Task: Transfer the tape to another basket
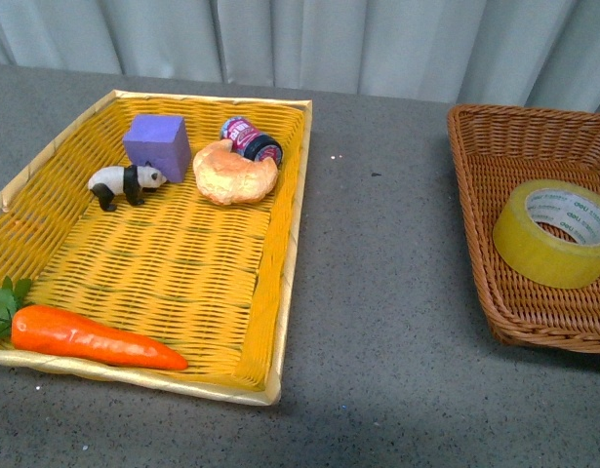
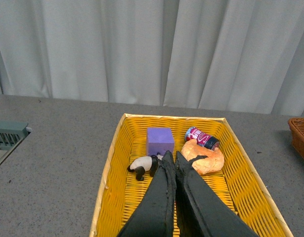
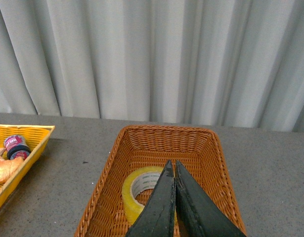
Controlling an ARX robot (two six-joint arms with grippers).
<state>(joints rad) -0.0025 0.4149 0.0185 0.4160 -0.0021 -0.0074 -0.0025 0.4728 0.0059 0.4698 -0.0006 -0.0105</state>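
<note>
- Right now right gripper [image 3: 174,170] pressed together, empty, hovering over the basket [image 3: 142,136].
- tape [image 3: 139,190] just off its tips, lying flat, hole up, inside that brown basket; right arm nearer.
- Left gripper [image 2: 174,160] also closed, over yellow tray [image 2: 112,163], at 9 o'clock of the basket.

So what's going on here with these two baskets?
Nothing is being held right now. The tape lies in the brown wicker basket, with the right gripper shut above it. The left gripper, also shut, hangs over the yellow tray of toys.
</note>
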